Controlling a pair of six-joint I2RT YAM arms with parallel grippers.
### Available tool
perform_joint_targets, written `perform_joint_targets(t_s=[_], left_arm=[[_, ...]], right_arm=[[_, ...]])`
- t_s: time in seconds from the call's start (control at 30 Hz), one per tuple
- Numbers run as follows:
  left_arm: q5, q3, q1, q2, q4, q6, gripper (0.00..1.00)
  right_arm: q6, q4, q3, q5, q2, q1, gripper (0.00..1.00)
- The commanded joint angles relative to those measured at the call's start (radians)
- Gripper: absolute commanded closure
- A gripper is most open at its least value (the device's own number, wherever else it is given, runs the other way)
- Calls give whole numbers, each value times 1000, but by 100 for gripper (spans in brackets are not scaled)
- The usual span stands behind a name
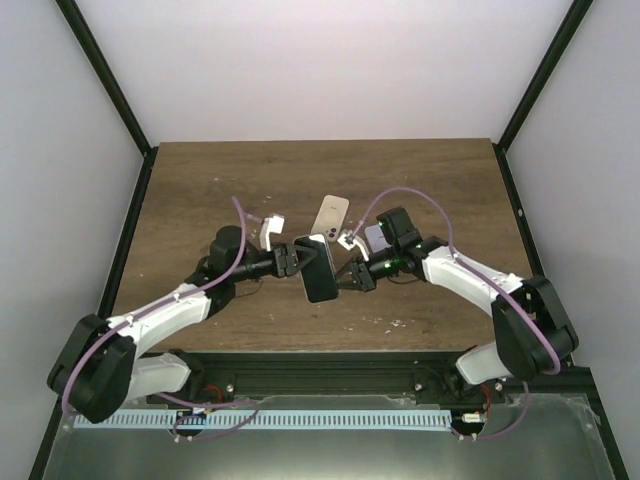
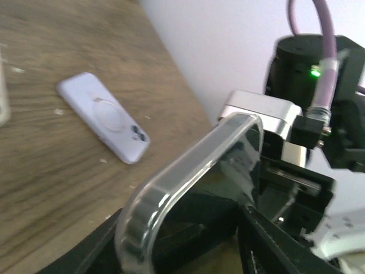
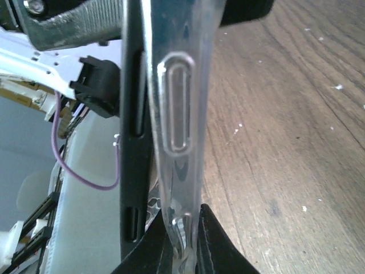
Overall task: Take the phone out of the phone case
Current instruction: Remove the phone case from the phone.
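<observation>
**Cased phone held up between both grippers**

The phone (image 1: 320, 270), screen up and dark, sits in the clear phone case (image 3: 181, 114) above the table (image 1: 200, 190), with one gripper at each long side.

The right gripper (image 3: 179, 251) has its fingertips pressed together on the transparent wall of the case. That wall rises straight out from between the fingertips, with its oval side cut-out just above them. The phone's black body lies against the case on the side of one fingertip, with wood grain behind the other.

The left gripper (image 1: 297, 262) meets the opposite edge of the case. In its wrist view the rounded clear rim runs out from between its dark fingers (image 2: 274, 245). They are opening, not clamping the rim.

Beyond the left fingers, a lavender handset (image 2: 105, 117) lies back up and flat on the wood, well apart from them. A beige handset (image 1: 331, 213) rests just past the held phone's far end.
</observation>
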State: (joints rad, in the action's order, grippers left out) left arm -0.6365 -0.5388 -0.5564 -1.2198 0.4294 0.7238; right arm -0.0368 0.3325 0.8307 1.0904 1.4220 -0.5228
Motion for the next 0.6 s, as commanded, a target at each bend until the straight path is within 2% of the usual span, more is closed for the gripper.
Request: perform_joint_targets(t_s=[0.0,0.07,0.2,0.37,0.57], left_arm=[[341,55,0,106,-135,12,46],[475,81,-1,180,-221,2,42],[604,135,-10,306,-336,-12,39],[610,185,-34,419,-417,-39,39],[632,179,-46,556,-556,-98,48]], right_arm=[[34,-75,18,-9,18,-14,99],[34,-42,35,-42,58,-13,99],[3,29,59,-87,129,-13,99],[-25,102,113,-189,209,-12,99],[27,147,198,-337,289,-13,99]])
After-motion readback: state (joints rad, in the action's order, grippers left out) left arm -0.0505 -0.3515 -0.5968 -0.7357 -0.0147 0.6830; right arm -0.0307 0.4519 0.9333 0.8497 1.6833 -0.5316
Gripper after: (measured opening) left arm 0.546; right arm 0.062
